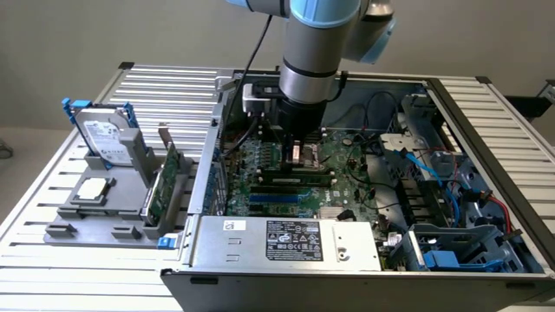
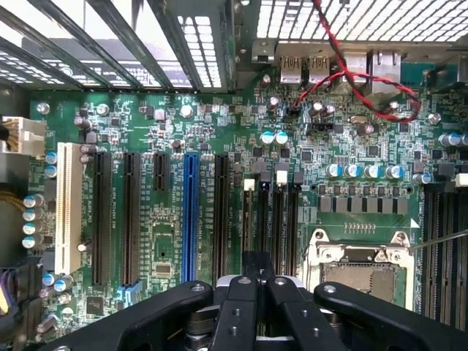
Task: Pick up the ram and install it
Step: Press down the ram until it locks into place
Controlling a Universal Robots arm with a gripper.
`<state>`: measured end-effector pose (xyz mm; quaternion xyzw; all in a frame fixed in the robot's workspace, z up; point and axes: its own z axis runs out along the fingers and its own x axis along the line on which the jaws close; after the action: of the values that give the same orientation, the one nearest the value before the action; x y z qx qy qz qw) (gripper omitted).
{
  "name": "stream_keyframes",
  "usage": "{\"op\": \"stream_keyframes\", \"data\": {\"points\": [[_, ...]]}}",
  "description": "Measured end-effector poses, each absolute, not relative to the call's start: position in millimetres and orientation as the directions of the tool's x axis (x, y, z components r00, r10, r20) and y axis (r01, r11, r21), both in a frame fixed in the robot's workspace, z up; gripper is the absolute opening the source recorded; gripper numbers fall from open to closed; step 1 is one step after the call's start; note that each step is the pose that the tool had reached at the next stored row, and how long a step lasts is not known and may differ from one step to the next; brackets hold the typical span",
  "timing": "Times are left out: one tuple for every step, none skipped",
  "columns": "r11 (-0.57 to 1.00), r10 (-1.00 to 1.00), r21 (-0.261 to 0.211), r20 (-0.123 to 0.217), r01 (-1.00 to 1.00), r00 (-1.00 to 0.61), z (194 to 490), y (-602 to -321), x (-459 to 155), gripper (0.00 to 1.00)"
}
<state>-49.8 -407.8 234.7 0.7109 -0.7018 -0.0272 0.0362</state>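
The end effector (image 2: 257, 289), fingers pressed together, sits over the motherboard (image 2: 183, 219). The ram (image 1: 299, 174) lies seated mid-frame in the exterior view, long axis running left-right.

motherboard (image 2: 183, 190): showing green, dotted with silver capacitors
long slots (image 2: 219, 219): showing black, one blue (image 2: 190, 219), one white (image 2: 69, 208)
twisted wires (image 2: 358, 80): running red and black
gripper (image 2: 256, 281): showing black
arm joint (image 1: 325, 10): showing light blue over grey
hard drive (image 1: 106, 140): showing silver in a blue bracket

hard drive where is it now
On the exterior view's left, the hard drive stands upright in a grey holder, outside the computer case, near a green card.
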Motion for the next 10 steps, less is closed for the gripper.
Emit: {"op": "stream_keyframes", "data": {"points": [[-0.012, -1.0, 0.097, 0.012, -0.995, 0.014, 237, -408, -46, 0.11], [-0.012, -1.0, 0.104, 0.012, -0.995, 0.013, 238, -408, -42, 0.11], [-0.012, -1.0, 0.109, 0.012, -0.994, 0.014, 239, -408, -38, 0.11], [-0.012, -1.0, 0.113, 0.012, -0.994, 0.014, 239, -408, -33, 0.11], [-0.012, -1.0, 0.115, 0.012, -0.993, 0.014, 239, -408, -29, 0.11], [-0.012, -1.0, 0.116, 0.012, -0.993, 0.014, 239, -408, -25, 0.11], [-0.012, -1.0, 0.116, 0.012, -0.993, 0.014, 240, -408, -22, 0.11], [-0.012, -1.0, 0.116, 0.012, -0.993, 0.014, 240, -408, -19, 0.11], [-0.012, -1.0, 0.116, 0.012, -0.993, 0.014, 239, -408, -18, 0.11], [-0.012, -1.0, 0.116, 0.012, -0.993, 0.014, 239, -408, -16, 0.11]]}}
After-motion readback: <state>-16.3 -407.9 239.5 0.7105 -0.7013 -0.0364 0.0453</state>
